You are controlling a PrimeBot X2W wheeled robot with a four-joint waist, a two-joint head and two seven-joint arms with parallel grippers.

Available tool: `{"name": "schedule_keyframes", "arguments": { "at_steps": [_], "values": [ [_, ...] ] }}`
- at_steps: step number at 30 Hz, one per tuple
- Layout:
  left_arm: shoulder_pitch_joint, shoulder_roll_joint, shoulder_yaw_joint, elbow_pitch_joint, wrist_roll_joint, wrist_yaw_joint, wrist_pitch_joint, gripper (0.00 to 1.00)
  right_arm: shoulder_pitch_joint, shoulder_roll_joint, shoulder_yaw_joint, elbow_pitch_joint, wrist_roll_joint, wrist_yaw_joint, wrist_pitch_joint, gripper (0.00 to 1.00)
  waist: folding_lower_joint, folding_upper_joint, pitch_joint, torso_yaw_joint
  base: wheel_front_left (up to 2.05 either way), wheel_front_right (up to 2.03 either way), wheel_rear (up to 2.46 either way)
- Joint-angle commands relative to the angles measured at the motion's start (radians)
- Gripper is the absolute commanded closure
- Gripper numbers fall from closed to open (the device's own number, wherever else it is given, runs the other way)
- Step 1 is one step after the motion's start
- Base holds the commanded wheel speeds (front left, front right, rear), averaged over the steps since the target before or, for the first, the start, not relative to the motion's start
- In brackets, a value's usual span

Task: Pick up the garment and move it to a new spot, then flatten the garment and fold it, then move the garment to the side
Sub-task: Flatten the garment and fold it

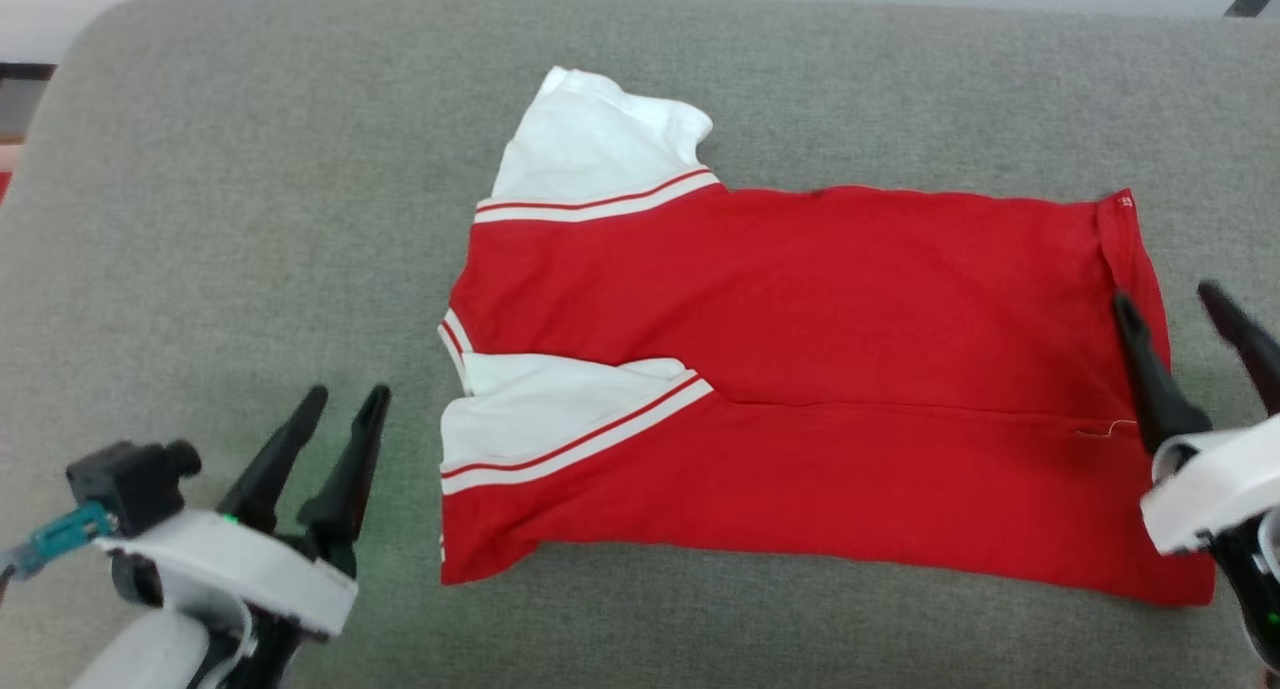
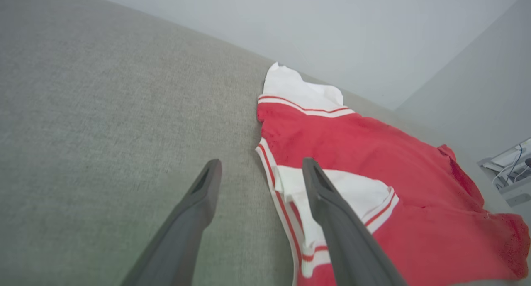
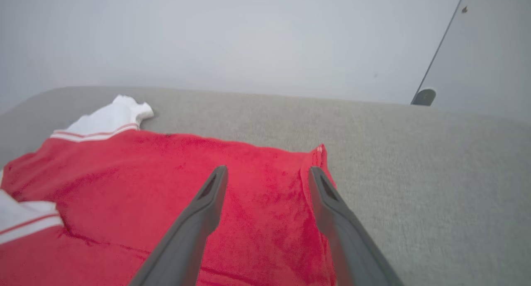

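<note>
Red jersey (image 1: 800, 369) lay part-folded on grey cushion (image 1: 250, 219), left gripper (image 1: 349, 396) and right gripper (image 1: 1163, 295) spread empty at its ends; folding step seemingly underway, next needs regrasping an edge.

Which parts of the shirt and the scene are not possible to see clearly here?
- Head view: the underside of the garment lies against the grey cushion; any print there is hidden.
- Head view: the right gripper is cut by the right edge.
- Left wrist view: a finger of the left gripper covers part of the near sleeve.
- Left wrist view: cabled items at the right edge, too small to name.
</note>
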Motion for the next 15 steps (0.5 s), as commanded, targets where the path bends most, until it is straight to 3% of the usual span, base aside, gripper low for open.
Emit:
{"name": "schedule_keyframes", "arguments": {
  "at_steps": [1,5,9,15],
  "values": [
    [-0.02,-0.023,0.017,0.013,0.018,-0.009,-0.007,0.0,-0.026,0.014,-0.005,0.012,-0.02,0.0,-0.041,0.0,0.0,0.0,0.007,-0.008,0.0,0.0,0.0],
    [-0.098,-0.065,0.074,0.067,0.099,-0.016,-0.016,0.0,-0.079,0.038,0.025,0.06,-0.075,0.0,-0.172,0.0,0.0,0.0,0.029,-0.045,0.0,0.0,0.0],
    [-0.255,-0.051,0.084,0.126,0.167,-0.044,-0.005,0.0,-0.123,0.072,0.048,0.089,-0.107,0.0,-0.255,0.0,0.0,0.0,0.057,-0.104,0.0,0.0,0.0],
    [-0.544,-0.008,0.065,0.262,0.23,-0.085,0.099,0.0,-0.141,0.127,0.073,0.105,-0.117,0.0,-0.324,0.0,0.0,0.0,0.1,-0.22,0.0,0.0,0.0]
  ]
}}
